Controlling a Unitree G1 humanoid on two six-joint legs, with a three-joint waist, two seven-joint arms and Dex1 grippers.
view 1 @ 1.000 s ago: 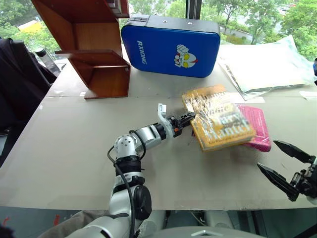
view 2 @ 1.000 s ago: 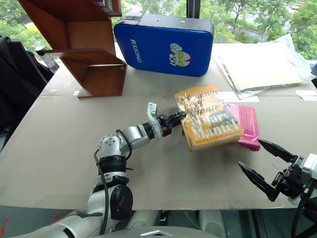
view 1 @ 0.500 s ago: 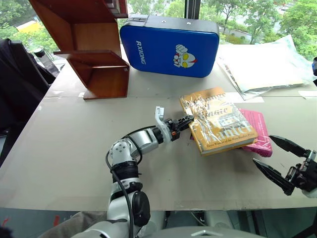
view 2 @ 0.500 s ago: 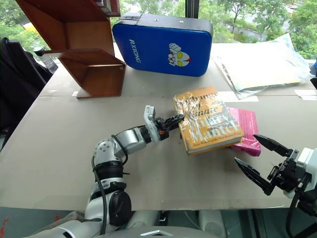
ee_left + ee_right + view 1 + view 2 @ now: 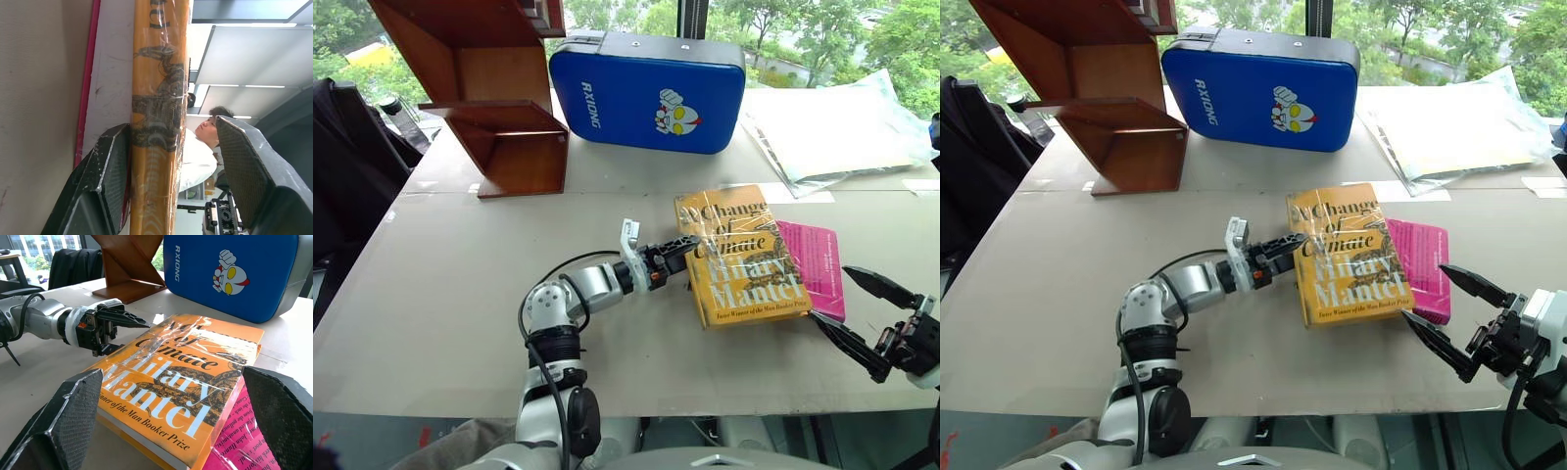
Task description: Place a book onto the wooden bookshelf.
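The book (image 5: 744, 255), a yellow-orange paperback in glossy wrap, lies flat with its cover up, partly on top of a magenta-pink book (image 5: 815, 269). My left gripper (image 5: 687, 247) is at the book's left edge and is half open and closing. In the left wrist view one finger (image 5: 115, 166) lies against the book (image 5: 159, 98) and the other finger (image 5: 244, 161) stands clear of it. My right gripper (image 5: 832, 297) is open just off the book's near right corner, with nothing in it. The wooden bookshelf (image 5: 504, 108) stands at the table's far left.
A blue padded case (image 5: 646, 88) stands upright behind the books. Papers in a clear sleeve (image 5: 832, 127) lie at the far right. A chair with a dark jacket (image 5: 342, 157) is beyond the table's left edge. A person (image 5: 205, 132) shows in the left wrist view.
The book was raised and tilted in the shut left gripper; now it lies flat on the pink book, nearer the front. The left gripper has opened and is closing again. The right gripper held still.
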